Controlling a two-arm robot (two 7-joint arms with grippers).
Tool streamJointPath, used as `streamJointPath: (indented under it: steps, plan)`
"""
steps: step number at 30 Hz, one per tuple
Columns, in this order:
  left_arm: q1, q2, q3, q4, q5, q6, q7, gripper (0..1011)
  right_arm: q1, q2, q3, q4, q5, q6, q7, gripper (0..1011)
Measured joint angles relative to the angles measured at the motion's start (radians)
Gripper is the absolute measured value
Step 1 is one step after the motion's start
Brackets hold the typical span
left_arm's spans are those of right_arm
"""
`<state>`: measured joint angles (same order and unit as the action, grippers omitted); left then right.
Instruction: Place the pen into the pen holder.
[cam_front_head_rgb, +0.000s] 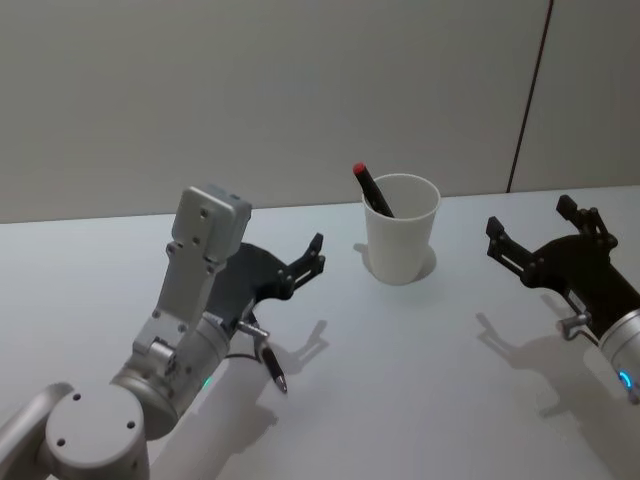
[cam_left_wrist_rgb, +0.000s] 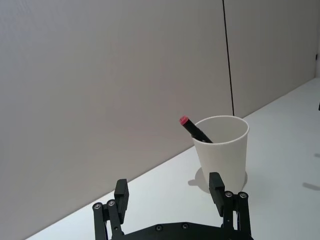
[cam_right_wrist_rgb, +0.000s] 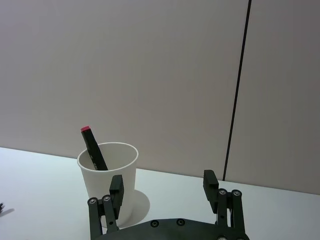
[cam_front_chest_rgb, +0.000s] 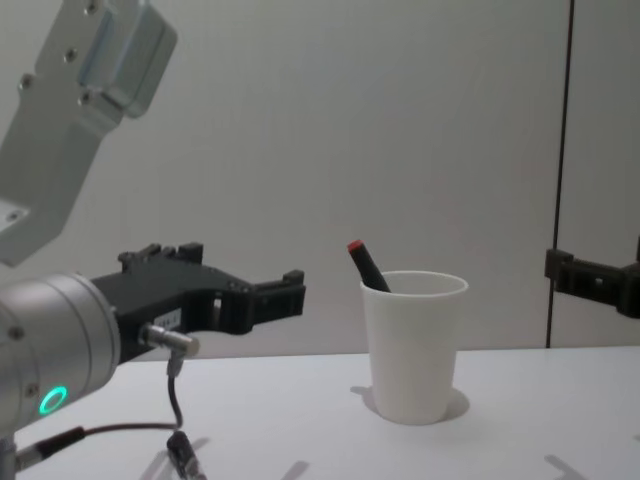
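Between the two hands, on the pale matte tabletop (cam_front_head_rgb: 420, 380), stands the pen holder (cam_front_head_rgb: 400, 240), a smooth white paper cup, tapered, with a rolled rim. The pen (cam_front_head_rgb: 374, 190) (black barrel, red end cap) leans inside it, its top poking above the rim toward the left. The left hand (cam_front_head_rgb: 318, 255) hovers near the cup's left, black fingers spread apart and clear of it. The right hand (cam_front_head_rgb: 530, 217) hangs farther off to the right, fingers likewise apart. A plain grey wall (cam_front_head_rgb: 250, 90) with a dark vertical seam rises behind.
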<state>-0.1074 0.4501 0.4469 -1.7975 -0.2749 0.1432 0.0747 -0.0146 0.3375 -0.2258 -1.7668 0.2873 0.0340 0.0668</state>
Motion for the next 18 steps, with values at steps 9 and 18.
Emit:
streamJointPath:
  steps: [9, 18]
  plan:
    - [0.029, 0.003, 0.001, -0.031, -0.019, 0.058, 0.038, 1001, 0.0, 0.0, 0.0, 0.0, 0.0, 0.0, 0.0, 1001]
    - [0.052, -0.009, 0.007, -0.048, -0.034, 0.107, 0.076, 1001, 0.0, 0.0, 0.0, 0.0, 0.0, 0.0, 0.0, 1001]
